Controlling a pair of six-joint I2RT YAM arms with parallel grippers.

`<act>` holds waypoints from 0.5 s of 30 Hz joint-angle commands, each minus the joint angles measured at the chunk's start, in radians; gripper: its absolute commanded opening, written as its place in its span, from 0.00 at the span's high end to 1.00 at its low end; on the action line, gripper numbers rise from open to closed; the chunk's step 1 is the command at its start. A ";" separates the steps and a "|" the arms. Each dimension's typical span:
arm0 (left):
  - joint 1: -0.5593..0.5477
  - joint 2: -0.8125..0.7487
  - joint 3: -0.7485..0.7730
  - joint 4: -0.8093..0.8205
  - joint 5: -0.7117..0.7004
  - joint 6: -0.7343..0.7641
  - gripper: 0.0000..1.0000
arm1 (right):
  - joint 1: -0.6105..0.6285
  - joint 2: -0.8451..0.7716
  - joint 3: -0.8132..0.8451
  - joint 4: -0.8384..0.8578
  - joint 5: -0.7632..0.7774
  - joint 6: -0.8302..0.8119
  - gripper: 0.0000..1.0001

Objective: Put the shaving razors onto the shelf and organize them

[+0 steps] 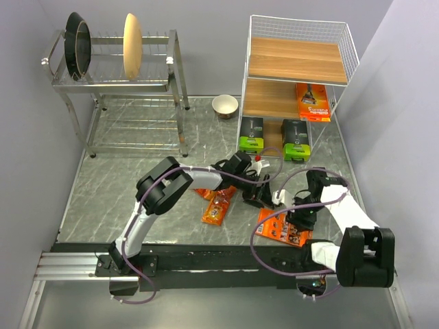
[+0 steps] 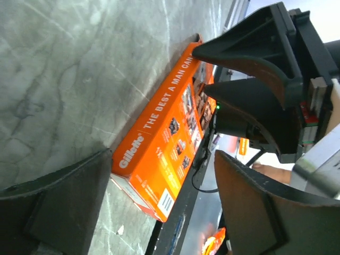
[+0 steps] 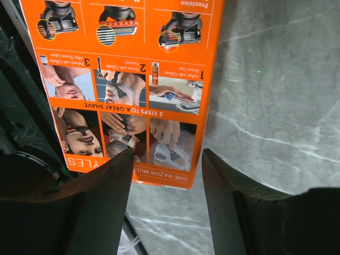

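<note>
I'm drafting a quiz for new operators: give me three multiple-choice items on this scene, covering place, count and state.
1. The orange card on the shelf sits on: A top board, B middle board, C lowest board.
2. Razor packs on the table: A one, B three, C five.
3. The right gripper has jaws: A apart, B fully shut, C hidden.
1 B: it shows atop the second of three boards. 2 B: two blister packs, one flat card. 3 A: its fingers stand apart over that card.

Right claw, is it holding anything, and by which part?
Cannot be told: the right claw straddles a corner of the flat orange cardboard razor pack lying on the grey marbled table, but no firm pinch shows.
</note>
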 commanded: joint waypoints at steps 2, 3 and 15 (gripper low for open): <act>-0.012 -0.017 -0.113 -0.119 -0.115 0.081 0.21 | 0.005 -0.004 -0.058 0.195 0.030 -0.008 0.40; -0.012 -0.028 -0.138 -0.112 -0.112 0.093 0.23 | 0.003 -0.009 -0.059 0.200 0.025 -0.004 0.40; -0.085 0.059 -0.036 -0.261 -0.136 0.309 0.56 | 0.011 -0.057 -0.105 0.329 0.050 0.148 0.40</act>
